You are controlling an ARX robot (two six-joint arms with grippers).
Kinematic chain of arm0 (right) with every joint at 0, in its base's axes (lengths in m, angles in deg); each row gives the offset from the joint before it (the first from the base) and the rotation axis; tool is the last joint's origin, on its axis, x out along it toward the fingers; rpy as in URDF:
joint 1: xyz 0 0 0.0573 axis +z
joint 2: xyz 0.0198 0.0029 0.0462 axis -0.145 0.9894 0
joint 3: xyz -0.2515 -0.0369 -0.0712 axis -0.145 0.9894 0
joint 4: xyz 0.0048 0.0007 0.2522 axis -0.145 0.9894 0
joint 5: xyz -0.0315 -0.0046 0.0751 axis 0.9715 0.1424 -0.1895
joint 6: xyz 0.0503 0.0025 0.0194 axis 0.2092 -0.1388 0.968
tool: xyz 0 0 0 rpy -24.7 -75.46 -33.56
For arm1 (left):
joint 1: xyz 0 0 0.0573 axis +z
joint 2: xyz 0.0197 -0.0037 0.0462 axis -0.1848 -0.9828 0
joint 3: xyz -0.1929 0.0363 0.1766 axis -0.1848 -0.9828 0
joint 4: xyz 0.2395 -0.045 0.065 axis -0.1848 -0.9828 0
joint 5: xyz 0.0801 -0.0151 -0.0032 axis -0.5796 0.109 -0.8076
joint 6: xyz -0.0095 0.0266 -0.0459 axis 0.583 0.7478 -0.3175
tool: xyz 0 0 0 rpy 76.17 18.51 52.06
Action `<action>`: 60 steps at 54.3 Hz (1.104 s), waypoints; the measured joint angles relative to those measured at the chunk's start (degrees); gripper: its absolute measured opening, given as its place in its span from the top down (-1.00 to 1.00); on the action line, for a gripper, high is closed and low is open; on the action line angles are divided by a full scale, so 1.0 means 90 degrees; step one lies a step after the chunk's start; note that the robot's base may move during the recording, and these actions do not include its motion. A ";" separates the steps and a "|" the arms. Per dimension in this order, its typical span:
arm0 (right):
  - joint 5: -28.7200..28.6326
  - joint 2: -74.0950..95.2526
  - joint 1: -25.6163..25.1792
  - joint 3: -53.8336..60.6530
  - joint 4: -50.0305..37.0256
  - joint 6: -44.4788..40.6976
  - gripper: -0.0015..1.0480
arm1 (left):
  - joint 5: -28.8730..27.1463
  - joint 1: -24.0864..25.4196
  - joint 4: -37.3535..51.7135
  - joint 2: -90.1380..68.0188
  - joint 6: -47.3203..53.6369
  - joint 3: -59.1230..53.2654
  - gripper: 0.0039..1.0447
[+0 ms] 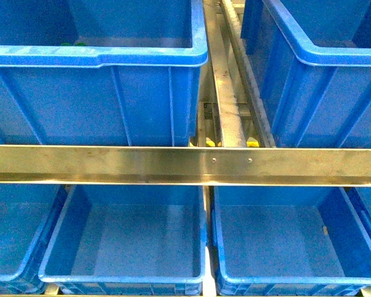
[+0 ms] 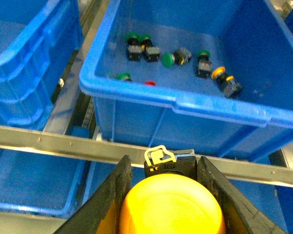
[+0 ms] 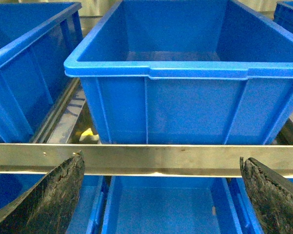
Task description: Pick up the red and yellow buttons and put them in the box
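Your left tool (image 2: pixel 168 207) clamps a yellow button (image 2: pixel 172 195), its label unreadable, short of the steel rail (image 2: pixel 63 144) crossing mid-frame. A red button (image 2: pixel 150 83) lies in the blue bin (image 2: pixel 136 95) beyond. Your right tool (image 3: pixel 158 195) gapes empty.

left claw (image 2: pixel 163 163) clamped on yellow button (image 2: pixel 171 204) | right claw (image 3: pixel 161 158) spread wide

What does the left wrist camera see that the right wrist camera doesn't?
Only the left wrist view: the left gripper shut on a yellow button, and beyond it a blue bin holding green buttons, a red button and a second yellow button. Only the right wrist view: the right gripper open, holding nothing, facing the other bin, where no buttons show. Both: blue bins and a metal rail across the front.
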 joint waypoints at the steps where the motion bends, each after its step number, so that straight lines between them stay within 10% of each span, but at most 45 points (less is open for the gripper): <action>1: 0.0000 0.0000 0.0000 0.0000 0.0000 0.0000 -0.86 | 0.0012 0.0015 -0.0017 0.0022 -0.0002 -0.0017 0.38; 41: 0.0005 0.0000 0.0000 0.0000 0.0002 0.0000 -0.86 | -0.0782 -0.0821 -0.0367 0.0826 -0.0151 -0.0607 0.38; 60: -0.0002 0.0000 0.0000 0.0000 0.0000 -0.0002 -0.86 | 0.2693 0.0449 0.4432 -0.4481 -0.2409 0.1430 0.38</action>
